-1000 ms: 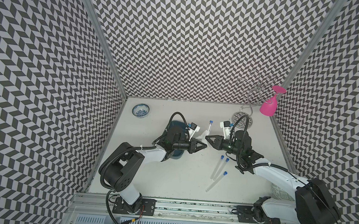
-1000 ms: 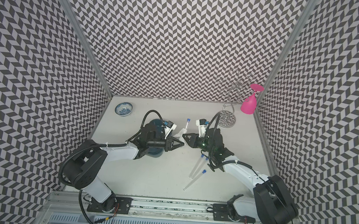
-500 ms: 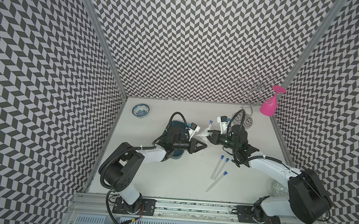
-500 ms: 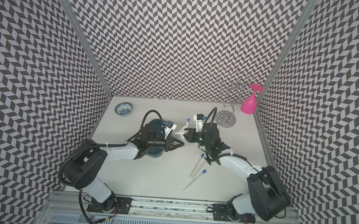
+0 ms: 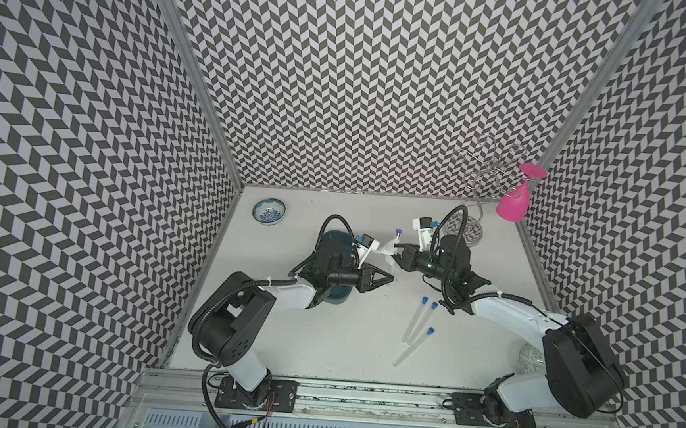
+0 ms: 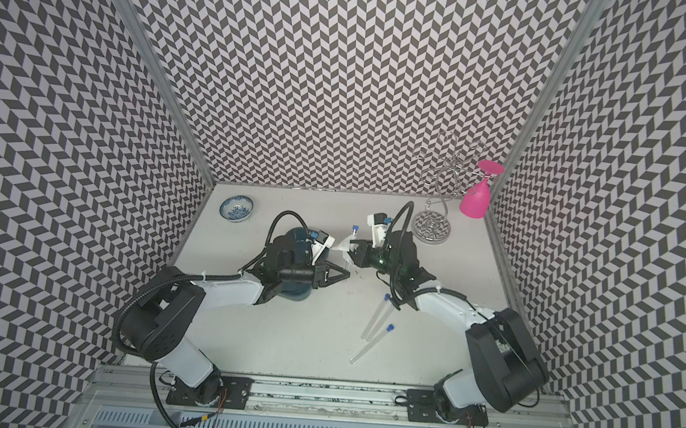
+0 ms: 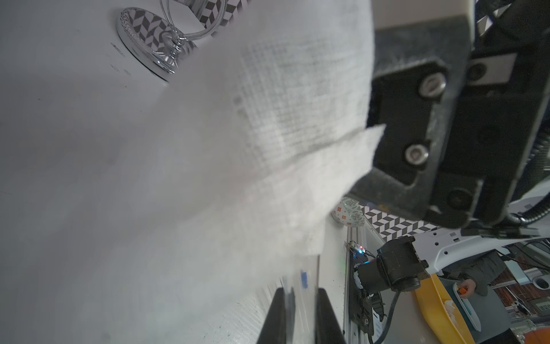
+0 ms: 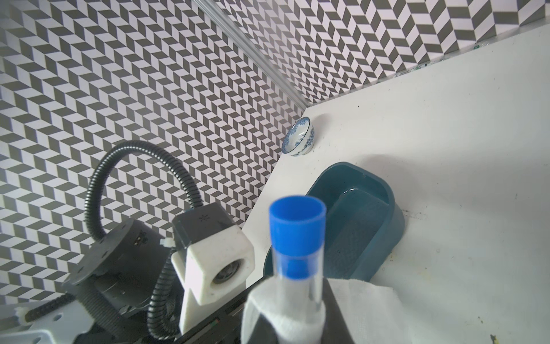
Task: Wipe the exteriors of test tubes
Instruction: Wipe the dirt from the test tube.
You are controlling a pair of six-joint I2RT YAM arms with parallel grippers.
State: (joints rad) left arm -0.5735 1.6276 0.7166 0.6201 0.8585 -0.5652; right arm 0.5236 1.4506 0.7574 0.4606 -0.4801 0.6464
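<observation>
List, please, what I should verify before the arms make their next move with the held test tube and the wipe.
1. The left gripper is shut on the held test tube, at the end opposite its cap: ok.
2. The right gripper pinches the wipe around that tube, just below the blue cap: ok.
3. The cap sits on the tube: ok.
4. The wipe wraps the tube all around: cannot tell.
5. The three other test tubes lie on the table, apart from both grippers: ok.
</observation>
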